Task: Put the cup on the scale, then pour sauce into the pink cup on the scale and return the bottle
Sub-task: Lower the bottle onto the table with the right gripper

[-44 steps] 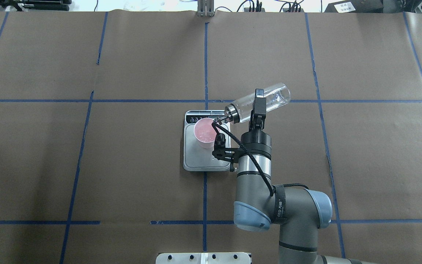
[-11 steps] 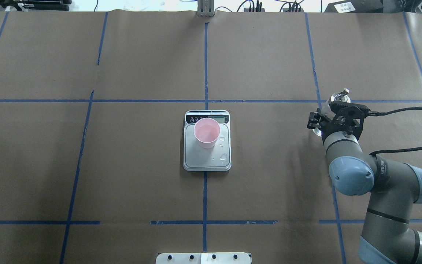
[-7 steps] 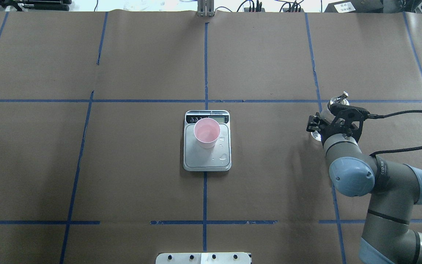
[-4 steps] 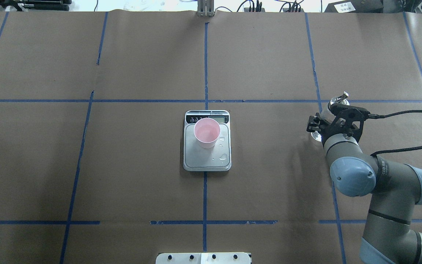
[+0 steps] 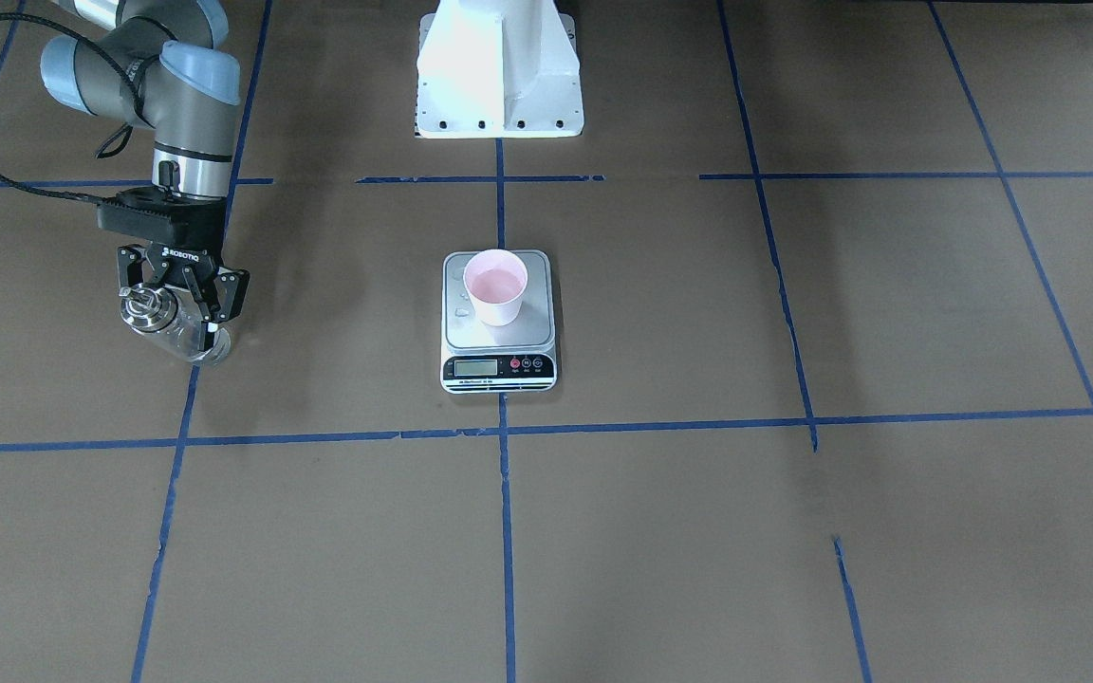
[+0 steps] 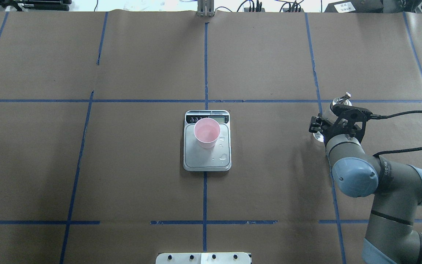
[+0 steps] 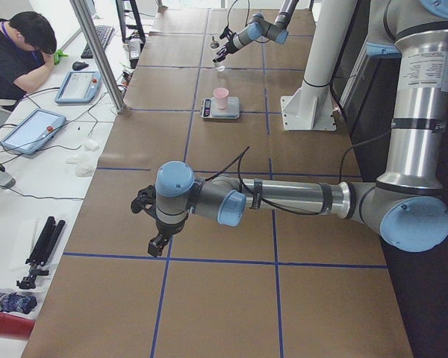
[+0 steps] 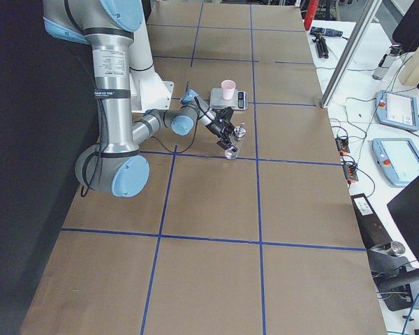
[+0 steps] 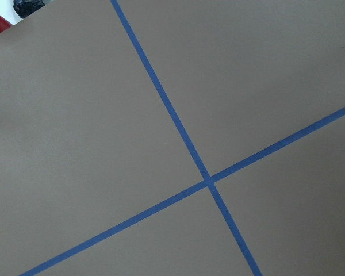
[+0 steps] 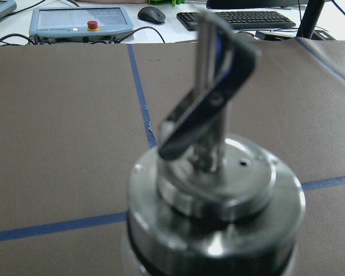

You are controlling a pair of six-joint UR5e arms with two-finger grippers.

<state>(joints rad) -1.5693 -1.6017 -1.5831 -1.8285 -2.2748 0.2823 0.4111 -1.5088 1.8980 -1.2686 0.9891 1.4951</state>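
Table cover (image 6: 141,165): uniform brown paper, divided into large rectangles by blue tape lines (image 6: 205,66).

Scale (image 6: 205,161): silver-grey platform carrying clear droplets (image 6: 224,157). The black strip has a pale grey-green display with red and dark buttons.

Cup (image 6: 206,132), on the scale: pink inside, whiter pink outer wall.

Bottle (image 5: 188,340), well to the robot's right of the scale: colourless clear glass, shiny silver collar and spout.

Right gripper (image 5: 172,308), at the bottle: black with white lettering.

Right arm (image 6: 398,187): grey tubes, light blue joint caps, black cable (image 6: 405,114).

Base plate (image 5: 499,66), on the robot's side of the scale: white.
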